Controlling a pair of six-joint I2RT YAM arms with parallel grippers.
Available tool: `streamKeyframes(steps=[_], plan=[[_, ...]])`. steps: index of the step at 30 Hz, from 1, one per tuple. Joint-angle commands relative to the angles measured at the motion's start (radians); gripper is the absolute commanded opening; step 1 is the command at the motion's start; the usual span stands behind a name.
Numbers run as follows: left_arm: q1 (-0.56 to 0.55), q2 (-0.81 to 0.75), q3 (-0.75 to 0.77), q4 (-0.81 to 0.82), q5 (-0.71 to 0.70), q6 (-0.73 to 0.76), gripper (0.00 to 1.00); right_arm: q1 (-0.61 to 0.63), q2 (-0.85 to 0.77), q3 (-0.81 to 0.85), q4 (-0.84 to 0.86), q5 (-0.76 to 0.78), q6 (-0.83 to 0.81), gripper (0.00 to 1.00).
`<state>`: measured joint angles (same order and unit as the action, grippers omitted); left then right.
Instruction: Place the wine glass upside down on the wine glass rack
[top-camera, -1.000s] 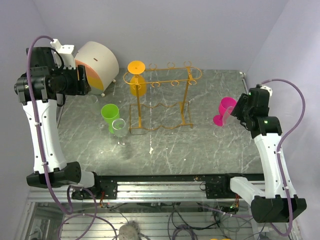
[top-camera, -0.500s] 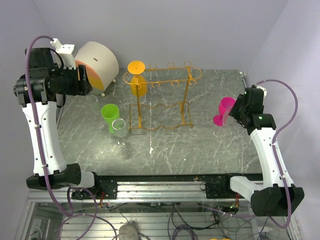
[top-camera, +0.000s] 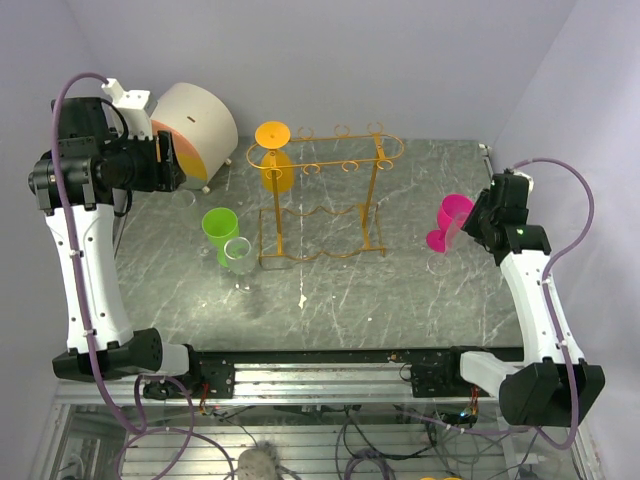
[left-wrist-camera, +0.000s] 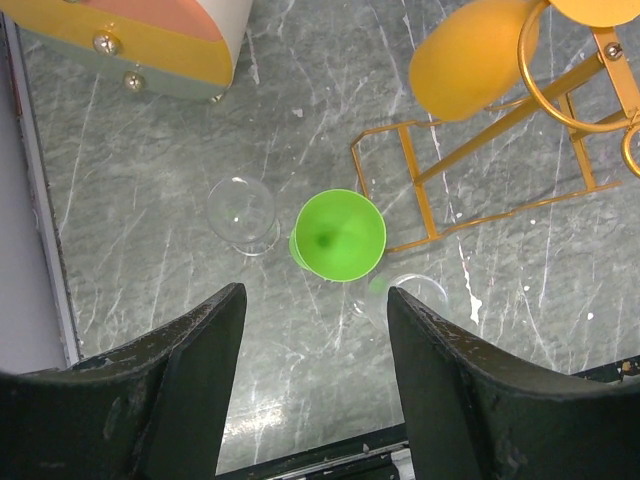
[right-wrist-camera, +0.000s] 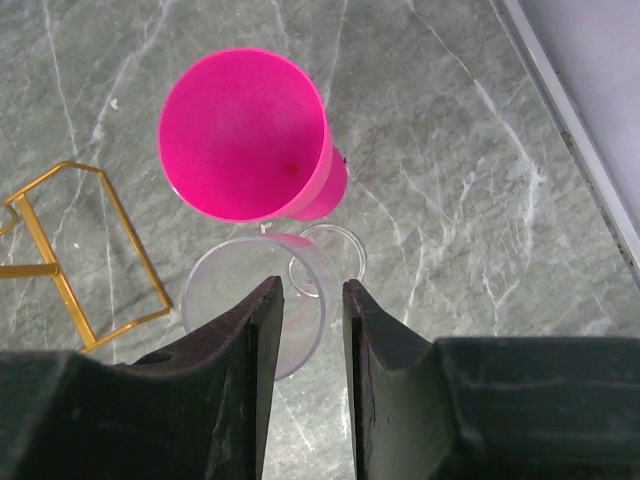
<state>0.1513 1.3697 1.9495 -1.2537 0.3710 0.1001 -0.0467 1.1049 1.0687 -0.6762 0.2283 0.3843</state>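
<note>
Right gripper (right-wrist-camera: 310, 288) narrowed, one finger on either side of the clear wine glass (right-wrist-camera: 225, 290) just at the tips; impossible to tell whether truly clamped on it or only close beside. Glass thin, transparent, round-rimmed, on the table (right-wrist-camera: 450, 200), well to the right of the wine glass rack (top-camera: 320, 212) and not on it. Directly beyond the tips, a pink glass (right-wrist-camera: 243, 135): opaque, smooth, flared round bowl, mouth up, inside only its own pink wall and one dark speck. Left gripper (left-wrist-camera: 315, 293) spread wide, grasping nothing. Ahead of its gap, a bright green cup (left-wrist-camera: 338, 235), mouth up, a dark blot at the bottom. Further ahead and rightward, an orange glass (left-wrist-camera: 475, 55) hung bowl-down on the thin gold wire rack. Table grey, marbled with white veins.
</note>
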Motion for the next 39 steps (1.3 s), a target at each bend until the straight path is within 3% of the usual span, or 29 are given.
streamKeyframes(steps=[1,14,18,29,39], plan=[[-0.001,-0.027,-0.01,0.023,0.015,0.003,0.69,-0.015,0.014,-0.006,0.026,-0.023,-0.006,0.3],[-0.002,-0.044,-0.035,0.029,0.011,0.007,0.68,-0.018,0.023,-0.006,0.03,-0.044,-0.011,0.11],[-0.002,-0.044,-0.04,0.031,0.013,0.006,0.68,-0.018,0.022,-0.007,0.03,-0.051,-0.014,0.0],[0.0,-0.042,-0.036,0.021,0.023,0.012,0.68,-0.018,-0.012,0.033,-0.013,-0.12,-0.01,0.0],[-0.001,-0.083,0.003,0.026,-0.071,-0.051,0.68,-0.016,-0.152,0.123,-0.034,-0.248,-0.003,0.0]])
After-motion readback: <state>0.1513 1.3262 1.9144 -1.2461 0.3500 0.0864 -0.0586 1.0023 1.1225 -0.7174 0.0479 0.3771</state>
